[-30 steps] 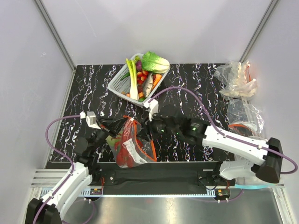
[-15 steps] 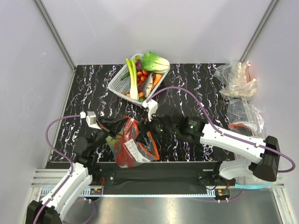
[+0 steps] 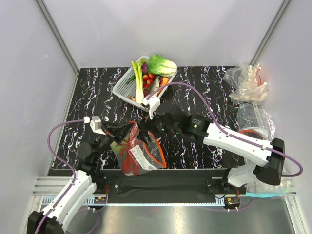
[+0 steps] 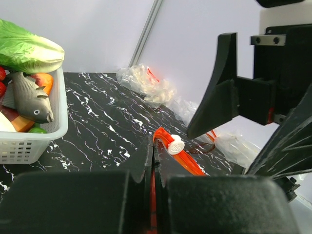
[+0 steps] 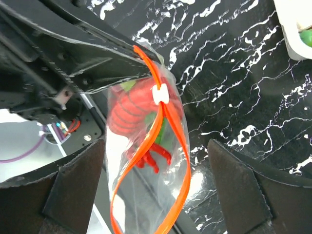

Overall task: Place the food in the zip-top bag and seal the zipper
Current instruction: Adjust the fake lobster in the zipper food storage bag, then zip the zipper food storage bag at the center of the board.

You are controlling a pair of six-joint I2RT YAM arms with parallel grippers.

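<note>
One basket (image 3: 124, 87) behind zip-top bag (image 3: 141, 153)

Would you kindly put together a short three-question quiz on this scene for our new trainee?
1. True or false: the red plastic lobster lies inside the clear zip-top bag.
2. Pick one. The left tool is: A) open above the white basket; B) shut on the bag's red-orange zipper strip; C) holding the grey toy fish.
3. Fill in the gap: the right tool stands ___, one finger on either side of the bag's mouth.
Key: 1 true; 2 B; 3 open.
</note>
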